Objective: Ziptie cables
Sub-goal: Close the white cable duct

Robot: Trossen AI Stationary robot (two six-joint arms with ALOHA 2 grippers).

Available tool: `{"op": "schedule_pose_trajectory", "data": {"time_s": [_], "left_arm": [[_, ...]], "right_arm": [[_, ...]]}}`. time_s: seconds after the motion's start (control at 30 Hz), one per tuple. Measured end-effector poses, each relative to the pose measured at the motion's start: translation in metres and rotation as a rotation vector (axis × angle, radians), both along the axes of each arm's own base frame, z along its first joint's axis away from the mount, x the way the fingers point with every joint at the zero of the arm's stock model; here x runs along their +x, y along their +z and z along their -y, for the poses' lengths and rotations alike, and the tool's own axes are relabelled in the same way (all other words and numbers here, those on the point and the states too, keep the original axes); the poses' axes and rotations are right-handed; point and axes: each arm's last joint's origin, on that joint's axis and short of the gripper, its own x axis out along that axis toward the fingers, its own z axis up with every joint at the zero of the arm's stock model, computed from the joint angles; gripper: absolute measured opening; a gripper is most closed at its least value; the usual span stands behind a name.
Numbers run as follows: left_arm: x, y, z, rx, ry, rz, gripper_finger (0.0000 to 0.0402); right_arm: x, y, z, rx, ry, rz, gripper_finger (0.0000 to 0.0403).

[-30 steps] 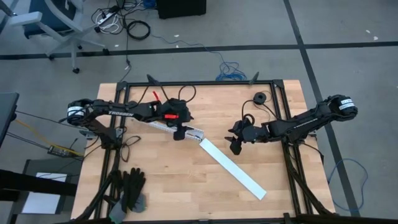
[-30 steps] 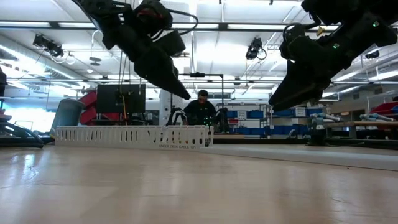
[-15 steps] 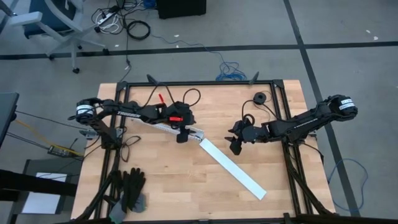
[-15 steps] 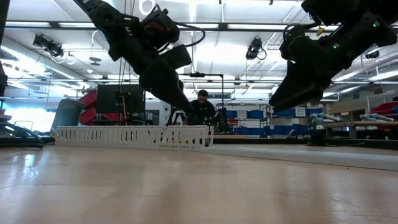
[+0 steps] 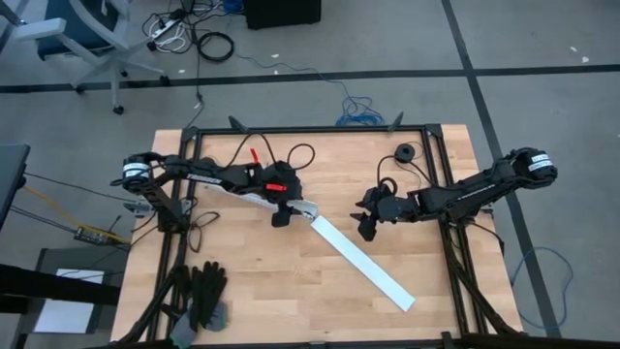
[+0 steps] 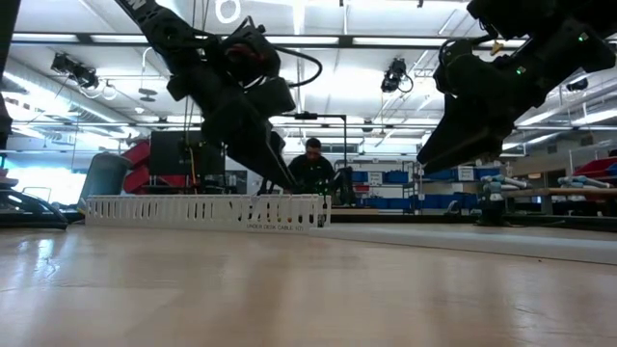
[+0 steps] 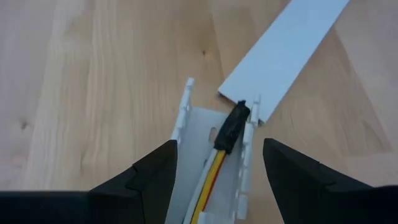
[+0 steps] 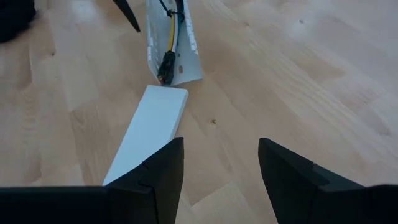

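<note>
Surface (image 5: 320, 291): pale wooden top inside a dark frame, carrying everything below.
Left arm: reaching in from the left, left gripper (image 5: 281, 215) low over the right-hand end of the slotted channel.
Right arm: reaching in from the right, right gripper (image 5: 366, 229) hovering above bare wood, well apart from the channel.
Flat white cover strip (image 5: 363, 260): lying diagonally, running from the channel's end toward the near right.
Slotted white channel (image 7: 211, 149): open-topped trough, long axis diagonal from far left to near right, its end just beside the cover strip's end.
Contents of channel: cables (image 7: 208, 183), yellow, white and red strands visible, lying lengthwise inside, ending in a small dark plug (image 7: 231, 126) at the channel's mouth.
Left fingers (image 7: 149, 177): spread wide, holding nothing, one on each side of the channel, cables directly between and below.
Right fingers (image 8: 158, 171): spread apart, holding nothing; plug end ahead, beyond the cover strip.
Key relation: cable bundle running along the channel's long axis, crosswise to the left fingers' gap; left arm clearly nearer, so likely the one to close in.
Zip tie: none made out.
</note>
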Motion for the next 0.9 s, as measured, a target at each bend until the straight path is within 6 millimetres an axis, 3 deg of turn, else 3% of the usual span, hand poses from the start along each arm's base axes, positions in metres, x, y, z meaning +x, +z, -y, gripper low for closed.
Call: {"op": "schedule_pose_trajectory", "data": {"time_s": [0.53, 0.73, 0.9], "left_arm": [[0.0, 0.0, -0.001, 0.04, 0.007, -0.005, 0.0214], [0.012, 0.012, 0.002, 0.061, 0.002, 0.166, 0.0214], [0.019, 0.022, 0.005, -0.056, 0.099, 0.278, 0.0214]], "right_arm": [[0.0, 0.0, -0.001, 0.028, 0.013, 0.001, 0.0186], [0.0, 0.0, -0.001, 0.028, 0.013, 0.001, 0.0186], [0.0, 0.0, -0.001, 0.021, 0.018, -0.002, 0.0187]]}}
